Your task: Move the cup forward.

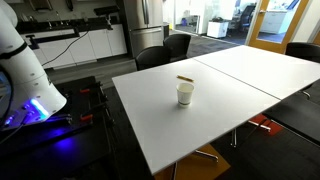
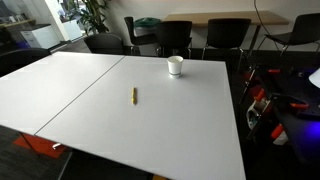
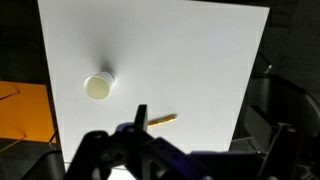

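1. The white cup (image 1: 185, 94) stands upright on the white table (image 1: 215, 125), near one edge in an exterior view (image 2: 175, 66).
2. A small yellow stick (image 2: 134, 96) lies flat on the table, apart from the cup.
3. In the wrist view, the gripper (image 3: 185, 158) hangs above the table with fingers (image 3: 88, 152) spread apart, holding nothing, clear of the cup (image 3: 98, 86).

You're looking at a small white cup (image 1: 185, 94), matt and paper-like, on a smooth, faintly sheened white table (image 1: 150, 115).
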`<state>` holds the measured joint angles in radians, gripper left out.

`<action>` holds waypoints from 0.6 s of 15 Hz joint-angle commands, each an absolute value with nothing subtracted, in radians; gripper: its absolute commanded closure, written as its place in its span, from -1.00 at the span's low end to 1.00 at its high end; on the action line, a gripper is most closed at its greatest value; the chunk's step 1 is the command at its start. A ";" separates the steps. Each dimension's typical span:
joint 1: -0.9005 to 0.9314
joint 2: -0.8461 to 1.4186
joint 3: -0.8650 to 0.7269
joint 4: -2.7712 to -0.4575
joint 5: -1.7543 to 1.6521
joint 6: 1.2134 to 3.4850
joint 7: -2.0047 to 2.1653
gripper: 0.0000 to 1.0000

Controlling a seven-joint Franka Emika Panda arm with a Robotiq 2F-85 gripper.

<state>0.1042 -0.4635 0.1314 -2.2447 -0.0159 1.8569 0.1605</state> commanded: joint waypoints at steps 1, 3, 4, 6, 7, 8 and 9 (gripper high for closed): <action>0.059 -0.475 0.068 -2.242 0.016 1.922 0.156 -1.00; 0.033 -0.466 0.029 -2.248 0.025 1.987 0.156 -1.00; 0.021 -0.458 0.011 -2.252 0.030 2.023 0.154 -1.00; 0.000 -0.436 -0.018 -2.254 0.043 2.098 0.152 -1.00; -0.013 -0.423 -0.026 -2.257 0.043 2.143 0.162 -1.00; -0.020 -0.399 -0.040 -2.257 0.059 2.192 0.160 -1.00; -0.024 -0.377 -0.053 -2.258 0.076 2.241 0.150 -1.00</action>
